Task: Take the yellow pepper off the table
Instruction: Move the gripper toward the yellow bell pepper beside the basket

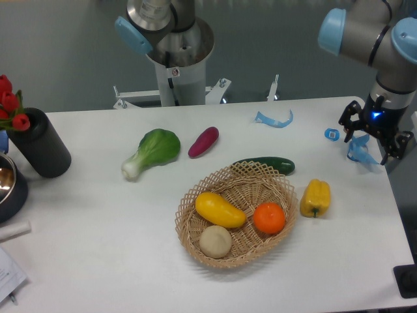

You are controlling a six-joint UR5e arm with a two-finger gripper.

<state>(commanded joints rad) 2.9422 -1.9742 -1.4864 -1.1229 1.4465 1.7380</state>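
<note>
The yellow pepper (315, 197) lies on its side on the white table (98, 228), just right of the wicker basket (189, 231), with its green stem toward the front. My gripper (370, 145) hangs over the table's far right edge, behind and to the right of the pepper and well apart from it. Its black fingers are spread open and nothing is gripped between them. A pale blue plastic scrap (360, 154) lies just below the fingers.
The basket holds a smooth yellow fruit (220, 210), an orange (269, 218) and a beige round thing (215, 241). A cucumber (267, 164) lies behind the basket. Farther back are a purple vegetable (203, 142) and bok choy (153, 151). A black vase (40, 151) stands left.
</note>
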